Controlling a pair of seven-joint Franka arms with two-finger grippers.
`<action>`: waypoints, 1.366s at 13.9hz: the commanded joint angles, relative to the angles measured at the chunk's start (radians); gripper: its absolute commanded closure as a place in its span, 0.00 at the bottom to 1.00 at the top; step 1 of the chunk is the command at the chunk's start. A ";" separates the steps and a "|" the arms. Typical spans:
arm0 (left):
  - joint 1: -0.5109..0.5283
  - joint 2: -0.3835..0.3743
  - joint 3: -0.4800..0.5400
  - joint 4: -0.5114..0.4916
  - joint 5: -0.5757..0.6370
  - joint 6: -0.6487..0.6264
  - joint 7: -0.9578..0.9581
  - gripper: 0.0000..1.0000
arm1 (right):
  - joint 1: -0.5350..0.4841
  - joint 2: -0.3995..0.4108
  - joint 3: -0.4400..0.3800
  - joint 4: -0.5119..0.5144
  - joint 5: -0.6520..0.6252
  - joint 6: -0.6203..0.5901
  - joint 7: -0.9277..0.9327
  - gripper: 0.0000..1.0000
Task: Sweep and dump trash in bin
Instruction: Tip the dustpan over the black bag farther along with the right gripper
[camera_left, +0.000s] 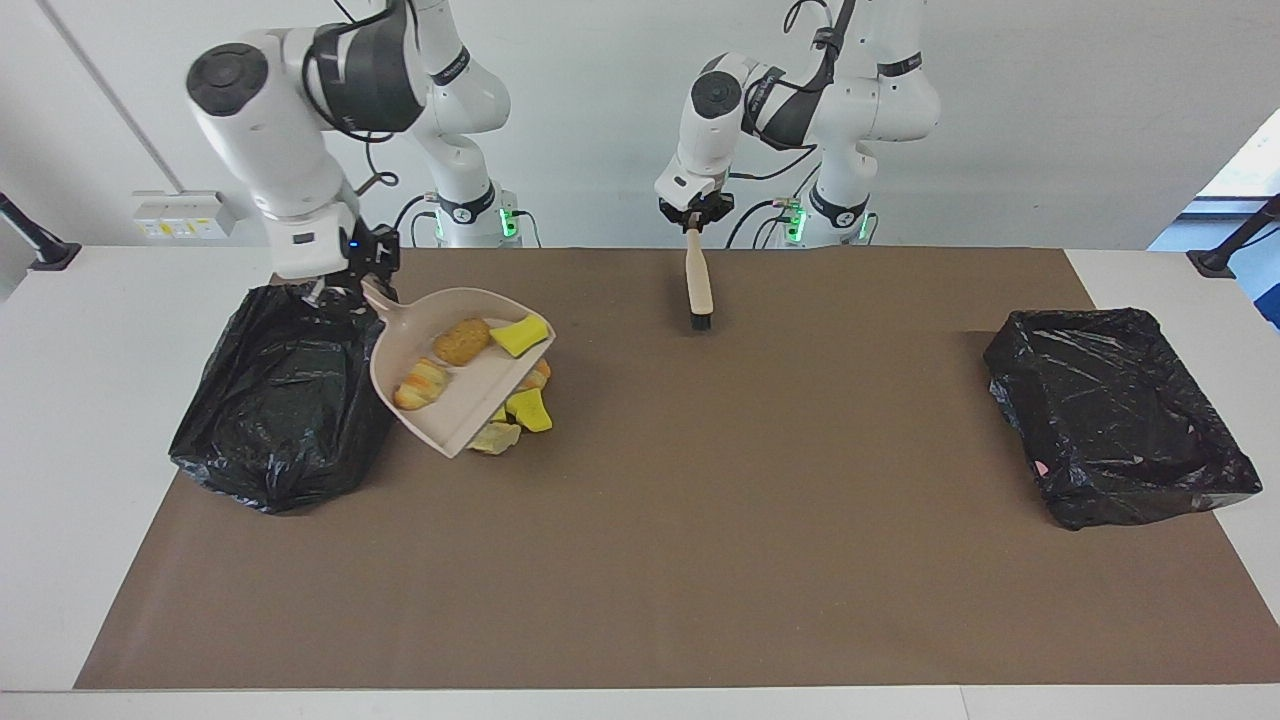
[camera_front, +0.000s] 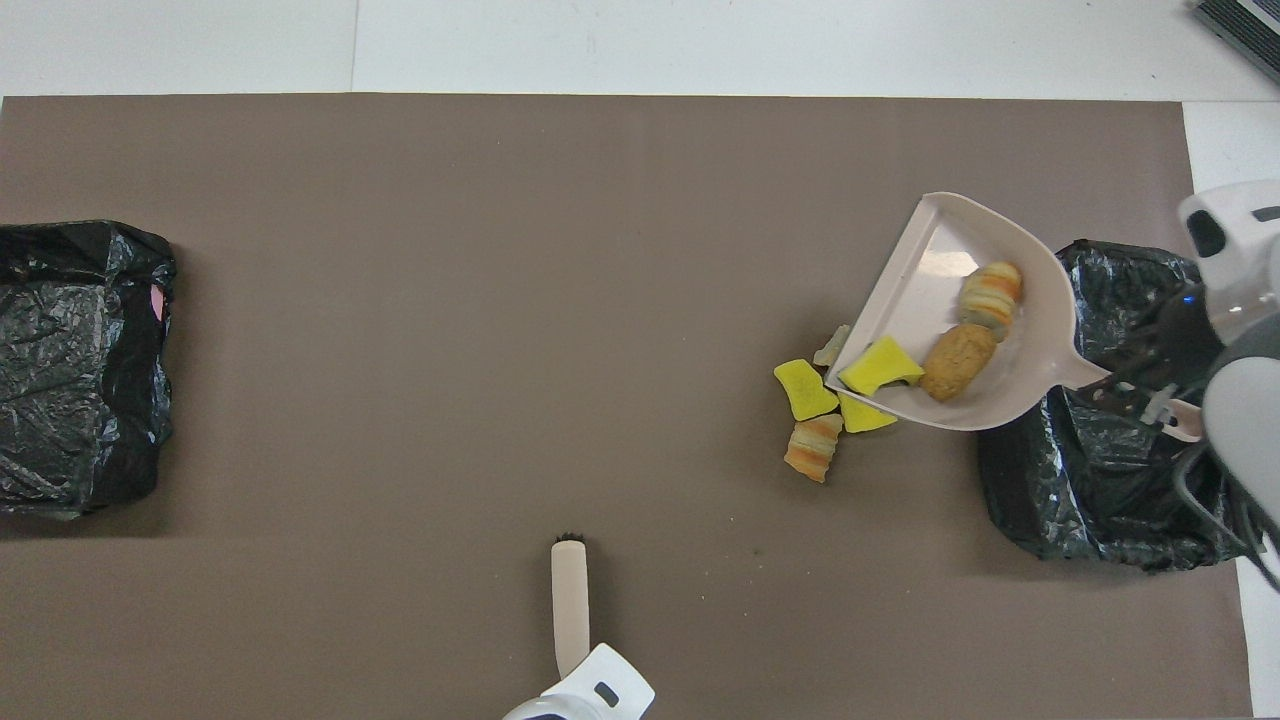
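Right gripper (camera_left: 345, 285) clenched on beige dustpan (camera_left: 455, 400) handle (three trash chunks (camera_left: 460, 342) aboard) over black-lined bin (camera_left: 285, 400); left gripper (camera_left: 693, 222) grasps brush (camera_left: 699, 285).

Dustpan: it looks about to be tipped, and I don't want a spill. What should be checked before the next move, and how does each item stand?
1. Right gripper shut on the dustpan handle: ok.
2. Three trash pieces inside the pan: ok.
3. Pan over the bin: not ok, only its handle end is; the open lip is over the loose trash.
4. Bin open at the top: ok.
5. Left gripper shut on the brush, away from the pan: ok.
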 joint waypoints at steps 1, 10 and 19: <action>-0.012 -0.050 -0.012 -0.050 -0.065 0.055 -0.015 1.00 | -0.153 -0.004 0.017 0.004 -0.066 -0.004 -0.163 1.00; -0.001 -0.021 -0.011 -0.057 -0.080 0.049 0.003 0.78 | -0.319 -0.021 0.020 -0.042 -0.449 0.168 -0.324 1.00; 0.130 0.042 0.029 0.082 -0.018 0.034 0.061 0.16 | -0.265 0.040 0.026 -0.094 -0.761 0.269 -0.323 1.00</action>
